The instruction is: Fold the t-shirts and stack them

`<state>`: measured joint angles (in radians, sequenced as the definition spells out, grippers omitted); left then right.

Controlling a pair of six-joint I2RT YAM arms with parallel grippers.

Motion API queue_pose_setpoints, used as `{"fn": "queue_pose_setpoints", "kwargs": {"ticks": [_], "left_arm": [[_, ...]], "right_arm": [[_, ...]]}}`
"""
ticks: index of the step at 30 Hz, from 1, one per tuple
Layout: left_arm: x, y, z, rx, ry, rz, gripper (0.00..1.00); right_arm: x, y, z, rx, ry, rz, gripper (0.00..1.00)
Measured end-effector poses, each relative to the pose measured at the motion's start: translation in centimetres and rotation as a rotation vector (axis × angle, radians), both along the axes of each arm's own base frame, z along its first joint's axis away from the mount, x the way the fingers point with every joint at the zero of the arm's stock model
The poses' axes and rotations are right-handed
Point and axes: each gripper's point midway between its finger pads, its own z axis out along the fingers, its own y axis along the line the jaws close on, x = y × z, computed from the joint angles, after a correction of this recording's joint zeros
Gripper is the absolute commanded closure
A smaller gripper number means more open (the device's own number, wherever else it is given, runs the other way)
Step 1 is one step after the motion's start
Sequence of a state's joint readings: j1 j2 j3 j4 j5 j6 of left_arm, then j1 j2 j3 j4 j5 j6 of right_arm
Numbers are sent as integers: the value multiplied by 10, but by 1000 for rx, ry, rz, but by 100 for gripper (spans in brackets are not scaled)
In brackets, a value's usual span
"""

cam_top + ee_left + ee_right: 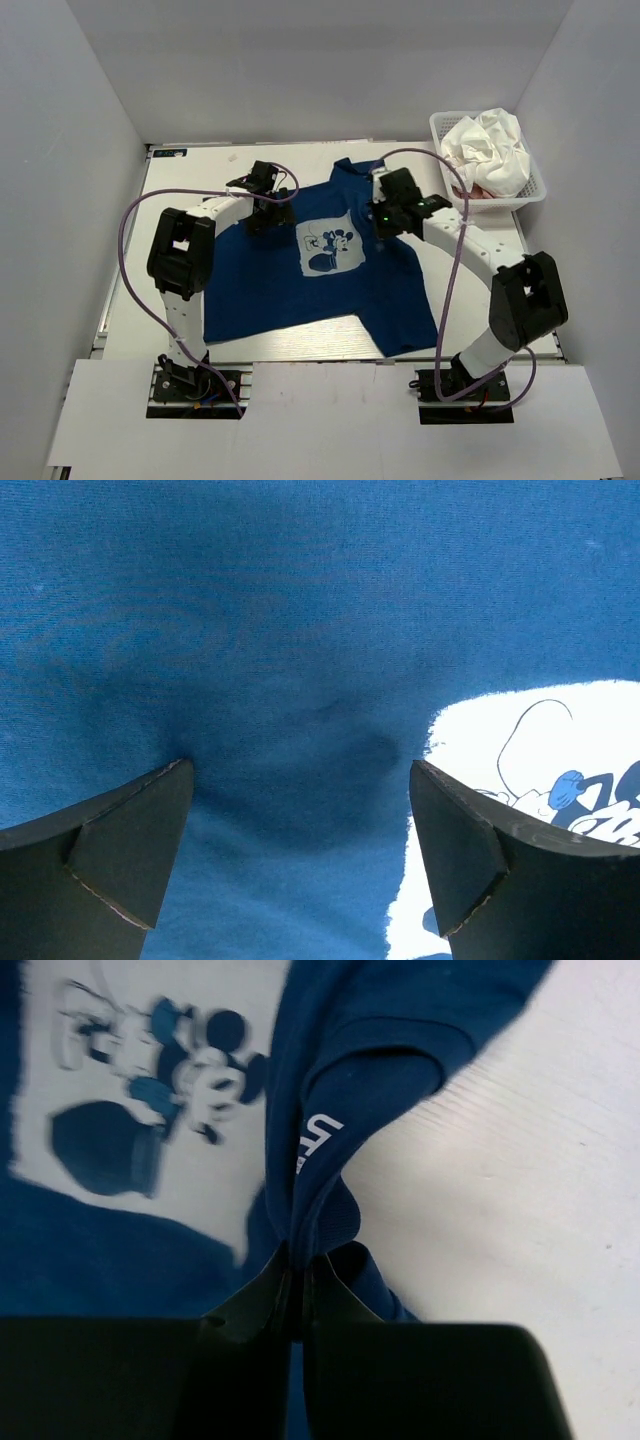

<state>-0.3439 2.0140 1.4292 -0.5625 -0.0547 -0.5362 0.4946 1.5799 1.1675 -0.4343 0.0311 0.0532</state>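
The navy blue t-shirt [310,275] lies spread, print side up, at the centre of the bench [180,190], with its pale mouse print [332,247] on the chest. At 2 o'clock from the print, the right end effector [300,1285] is pressed together, pinching a raised fold of navy cloth. At 10 o'clock, the left end effector [300,765] is spread wide over the cloth; contact cannot be confirmed. The white t-shirt [492,145] sits crumpled in the mesh basket [540,188] at 2 o'clock on the bench.
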Motion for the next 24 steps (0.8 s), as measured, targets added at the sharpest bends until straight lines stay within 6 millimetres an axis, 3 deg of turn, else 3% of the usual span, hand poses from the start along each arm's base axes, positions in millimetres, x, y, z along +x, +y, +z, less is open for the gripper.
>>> {"fn": "queue_pose_setpoints", "kwargs": {"ticks": [4,8,11,12,14,15,19,22,24], "left_arm": [[0,1,0,6,-1,3,0],[-3,5,-1,13,-2,8,0],[-8,11,-1,16,-2,21,0],[-9,13,-1,20,-1,28,0],[-11,19,-2,32,3,40,0],[-12,21,-2,35,5,44,0],[-13,24,-3,49,8,51,0],[-14,26,-3,62,7,54,0],[-16,28,-3,66,9,56,0]], "right_arm": [[-16,43,13,-53,1,7,100],[-25,102,-9,-178,32,33,100],[-36,134,-42,-284,52,46,83],[-41,141,-51,-307,58,55,67],[-57,149,-61,-331,76,79,55],[-63,151,-62,-331,79,93,39],[-77,158,-40,-179,69,147,17],[-87,150,-4,-5,42,169,10],[-83,148,22,116,7,164,10]]}}
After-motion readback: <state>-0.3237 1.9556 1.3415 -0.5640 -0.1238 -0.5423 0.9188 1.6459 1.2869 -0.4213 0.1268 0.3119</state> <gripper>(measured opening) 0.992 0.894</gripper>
